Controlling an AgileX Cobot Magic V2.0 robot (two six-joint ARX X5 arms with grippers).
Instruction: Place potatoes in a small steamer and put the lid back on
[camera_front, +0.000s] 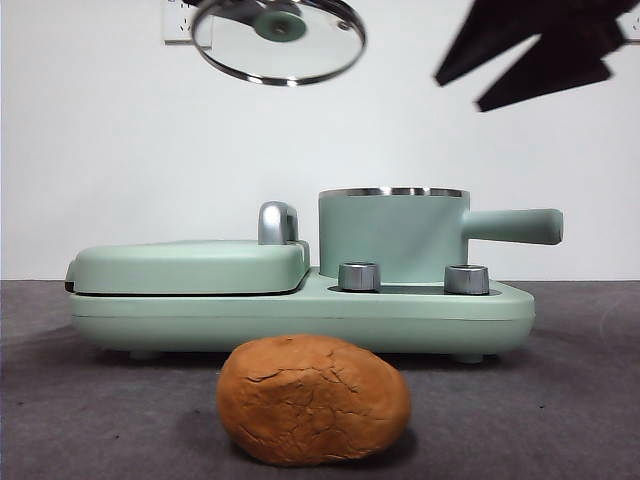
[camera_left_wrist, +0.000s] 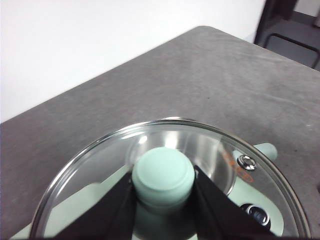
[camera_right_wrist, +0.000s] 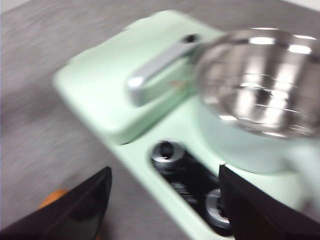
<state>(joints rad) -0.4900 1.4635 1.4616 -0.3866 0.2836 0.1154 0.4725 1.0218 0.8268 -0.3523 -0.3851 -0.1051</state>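
Lid aloft, left gripper clamping its knob, right gripper spread (blurred), potato on table.

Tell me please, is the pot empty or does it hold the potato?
Empty: the pot shows bare steel inside, and the potato lies on the table before the cooker.

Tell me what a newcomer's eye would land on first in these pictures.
First, the potato, large on the grey table before the mint-green cooker. Then the lid, held high at upper left by the left gripper, shut on its knob. The open steamer shows no food in its steel bowl.
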